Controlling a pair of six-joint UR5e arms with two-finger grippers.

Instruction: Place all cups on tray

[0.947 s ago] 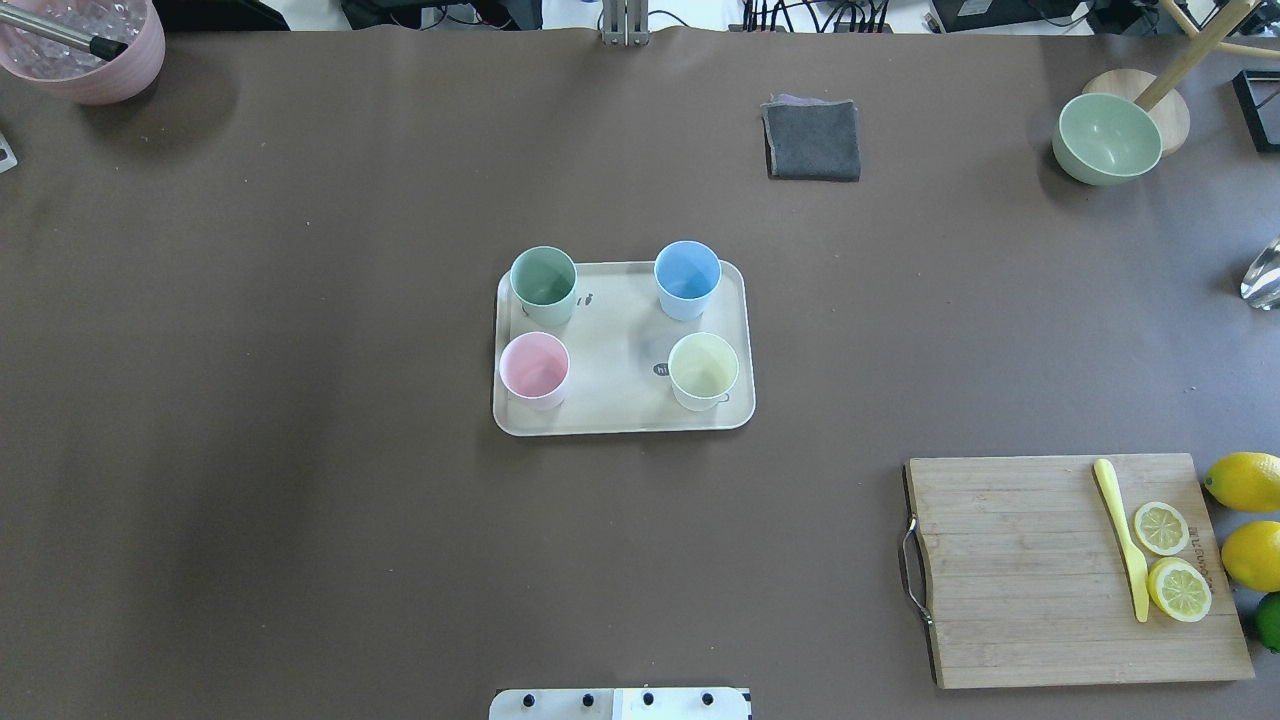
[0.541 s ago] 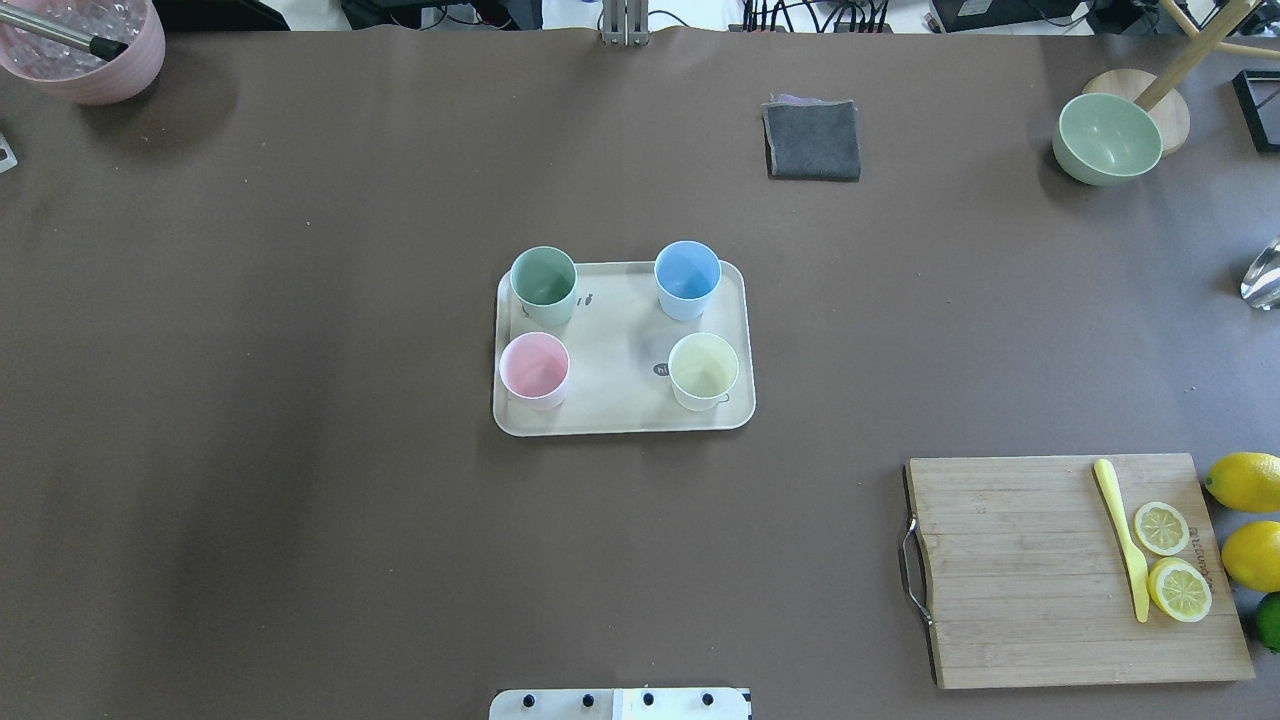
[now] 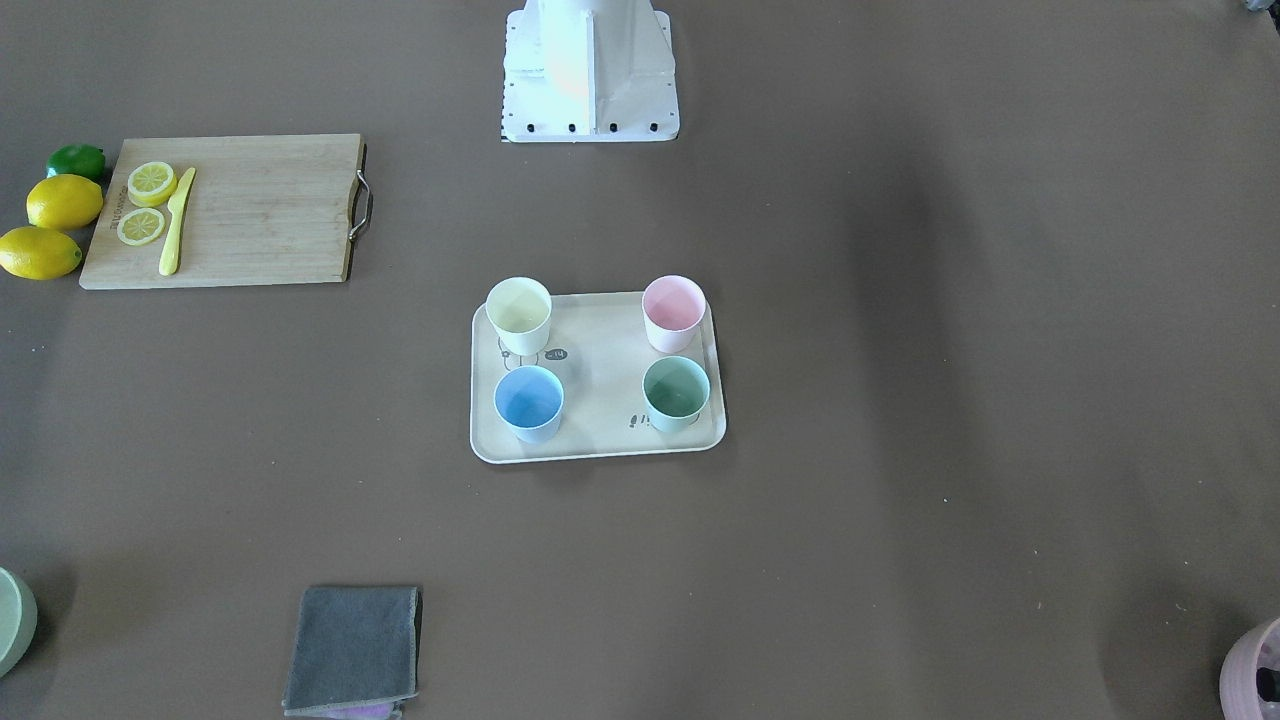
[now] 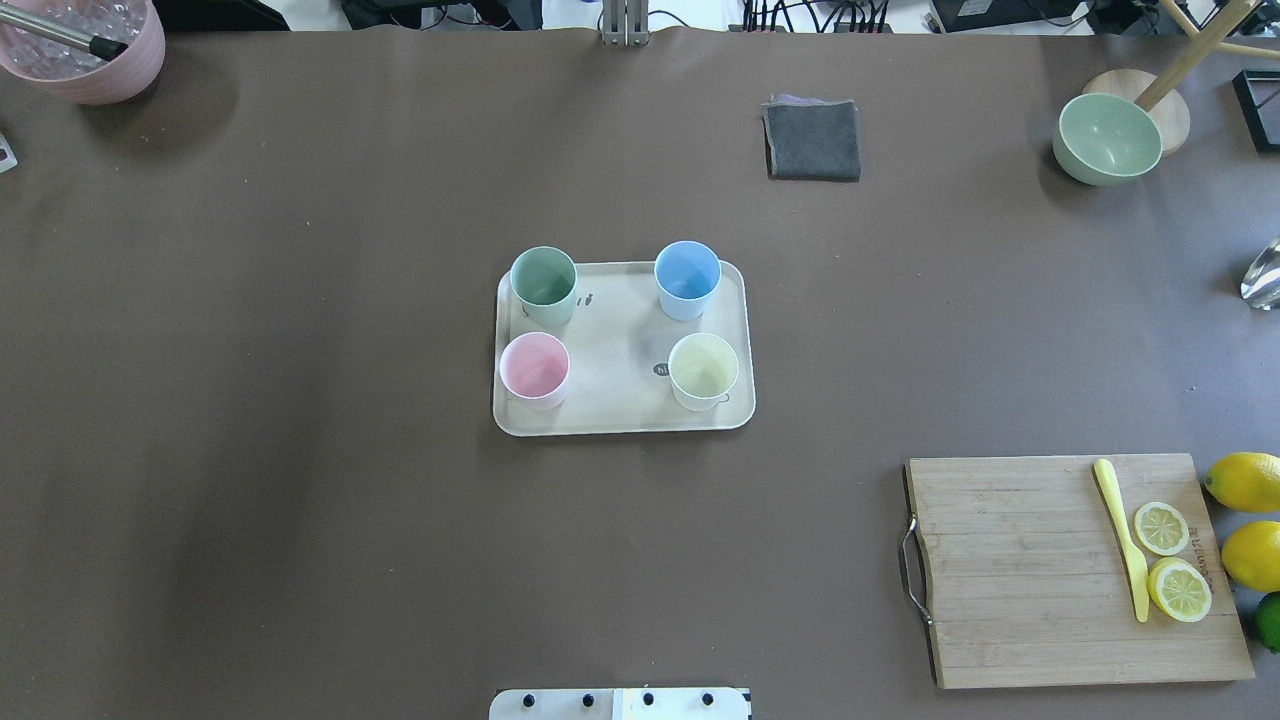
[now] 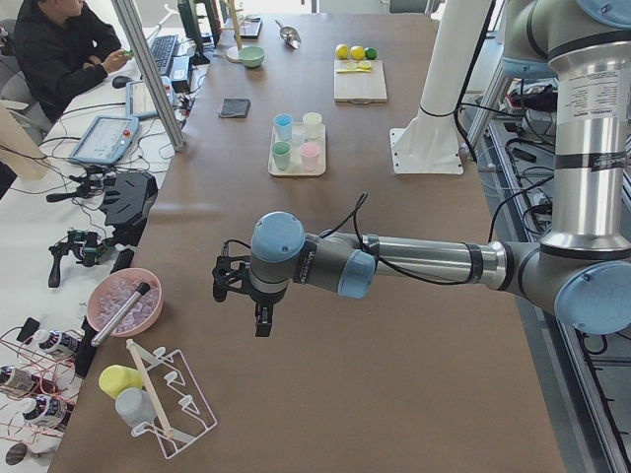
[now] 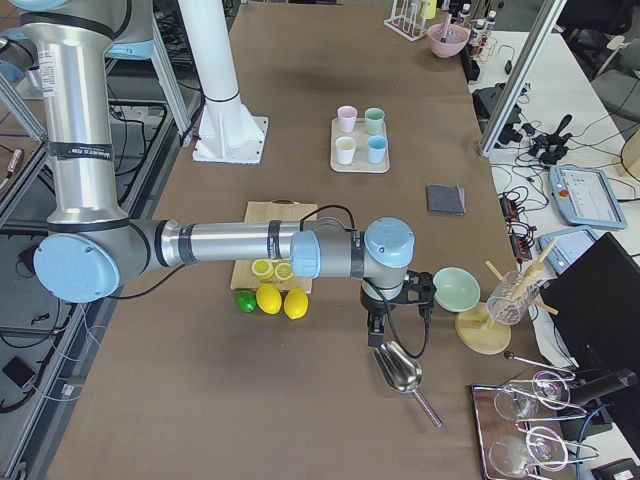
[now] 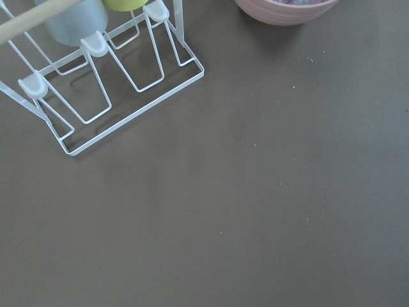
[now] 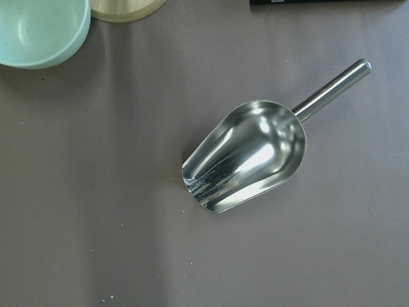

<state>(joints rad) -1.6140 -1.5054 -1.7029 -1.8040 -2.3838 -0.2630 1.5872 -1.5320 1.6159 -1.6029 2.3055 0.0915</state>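
Note:
The cream tray (image 4: 615,345) lies at the table's middle. Four cups stand upright on it, one near each corner: mint green (image 4: 543,277), light blue (image 4: 687,270), pale pink (image 4: 533,363) and pale yellow (image 4: 703,365). They also show in the front-facing view on the tray (image 3: 600,380). Neither gripper shows in the overhead or front-facing views. My left gripper (image 5: 246,296) hangs far from the tray near the table's left end. My right gripper (image 6: 398,318) hangs near the right end above a metal scoop. I cannot tell whether either is open or shut.
A wooden cutting board (image 4: 1040,570) with lemon slices and a yellow knife lies front right, lemons beside it. A grey cloth (image 4: 812,140), a green bowl (image 4: 1108,135) and a pink pot (image 4: 85,45) sit at the back. A scoop (image 8: 246,157) and a wire rack (image 7: 102,83) lie under the wrists.

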